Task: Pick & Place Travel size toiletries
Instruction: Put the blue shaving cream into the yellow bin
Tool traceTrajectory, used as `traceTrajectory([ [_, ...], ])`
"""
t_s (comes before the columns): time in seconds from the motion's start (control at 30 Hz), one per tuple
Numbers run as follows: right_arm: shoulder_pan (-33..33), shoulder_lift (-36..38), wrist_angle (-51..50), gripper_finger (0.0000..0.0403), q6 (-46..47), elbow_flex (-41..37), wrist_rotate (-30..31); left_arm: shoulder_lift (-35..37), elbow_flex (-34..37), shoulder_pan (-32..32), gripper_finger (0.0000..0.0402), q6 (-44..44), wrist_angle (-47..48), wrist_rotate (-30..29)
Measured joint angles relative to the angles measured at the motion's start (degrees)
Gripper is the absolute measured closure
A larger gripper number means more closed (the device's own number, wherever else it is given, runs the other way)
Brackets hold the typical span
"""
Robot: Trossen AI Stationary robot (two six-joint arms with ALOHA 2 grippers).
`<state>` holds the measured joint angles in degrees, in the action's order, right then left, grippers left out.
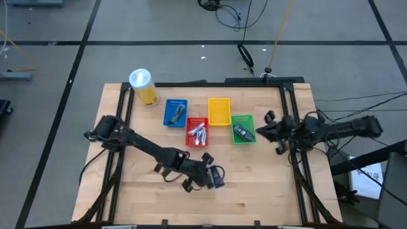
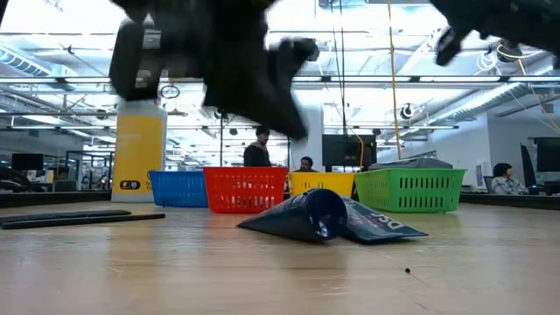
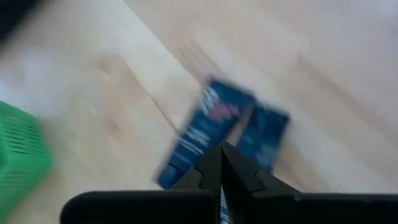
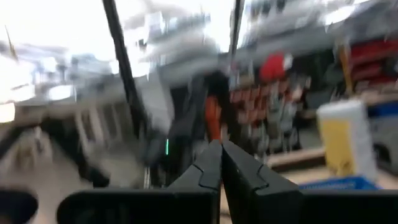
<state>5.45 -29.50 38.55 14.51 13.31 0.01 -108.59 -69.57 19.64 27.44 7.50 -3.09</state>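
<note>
Blue packets point(image 3: 227, 134) lie on the wooden table point(image 1: 254, 184); left gripper point(image 3: 221, 163) hangs closed and empty above them; right gripper point(image 4: 220, 163) closed, empty.

On the wooden tabletop point(image 1: 254, 184), four small plastic baskets sit in a row at centre: blue basket point(image 1: 175, 112), red basket point(image 1: 197, 132), yellow basket point(image 1: 219, 111), green basket point(image 1: 242, 128). The tall yellow canister point(image 1: 144, 87) stands at 10 o'clock of them. Two dark blue flat packets point(image 1: 216, 178) lie at 6 o'clock of the red basket, beside the left claw point(image 1: 206, 180). The right claw point(image 1: 259, 132) sits at 3 o'clock of the green basket.
</note>
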Motion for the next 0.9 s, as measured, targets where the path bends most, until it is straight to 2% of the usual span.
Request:
traceTrajectory([
  [0.13, 5.58, -16.82, -4.23, 0.0399, -7.28, 11.53, 0.07, 4.01, 1.68, -0.54, 0.0398, -2.75, -4.08, 1.64],
  [0.2, 8.61, -24.40, -11.41, 0.0399, -11.62, 19.17, 1.00, 5.93, 3.83, -0.95, 0.0400, -4.74, -6.82, 3.21],
  [0.33, 14.52, -37.39, -33.66, 0.0399, -17.42, 33.49, 10.69, 10.73, 11.38, -0.63, 0.0400, -8.34, -15.79, 3.01],
  [0.4, 17.02, -42.84, -40.60, 0.0399, -17.98, 38.30, 15.16, 13.08, 16.76, -0.10, 0.0400, -10.17, -23.20, 2.80],
  [0.53, 21.00, -51.90, -41.29, 0.0399, -16.48, 41.34, 16.31, 18.00, 26.00, 1.69, 0.0400, -13.17, -37.98, -2.51],
  [0.63, 23.20, -57.45, -35.05, 0.0399, -14.97, 41.52, 16.06, 19.94, 29.72, 3.11, 0.0398, -13.68, -42.51, -6.50],
  [0.73, 25.20, -62.24, -30.54, 0.0399, -13.45, 42.45, 16.32, 20.54, 31.05, 4.35, 0.0399, -13.34, -42.53, -9.18],
  [0.9, 25.40, -71.97, -37.55, 0.0399, -9.08, 50.04, 16.39, 20.54, 31.44, 4.86, 0.0397, -12.91, -41.61, -9.43],
])
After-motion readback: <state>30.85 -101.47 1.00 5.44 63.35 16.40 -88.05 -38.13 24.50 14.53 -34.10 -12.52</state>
